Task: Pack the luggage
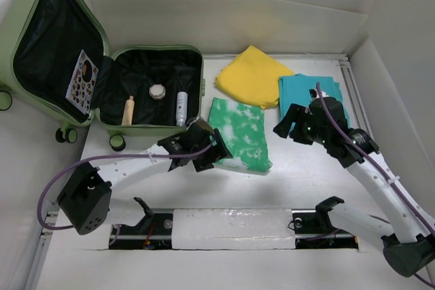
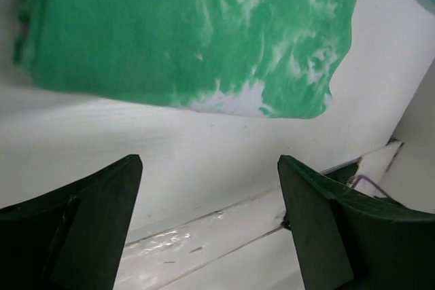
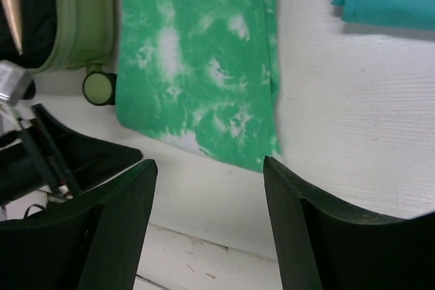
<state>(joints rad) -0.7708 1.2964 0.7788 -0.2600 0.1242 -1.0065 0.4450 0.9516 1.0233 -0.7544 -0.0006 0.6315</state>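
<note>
Luggage [image 1: 146, 129] open; green-white cloth [image 1: 239, 129] (flat) between left end effector [image 1: 212, 153] and right end effector [image 1: 285, 121], both agape.

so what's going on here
Two robot arms are packing an open suitcase, with a few small items already in its base. A green cloth, yellow cloth and teal cloth lie folded beside it. The left gripper is open at the green cloth's near edge; the right gripper is open between green and teal. Neither holds anything.
</note>
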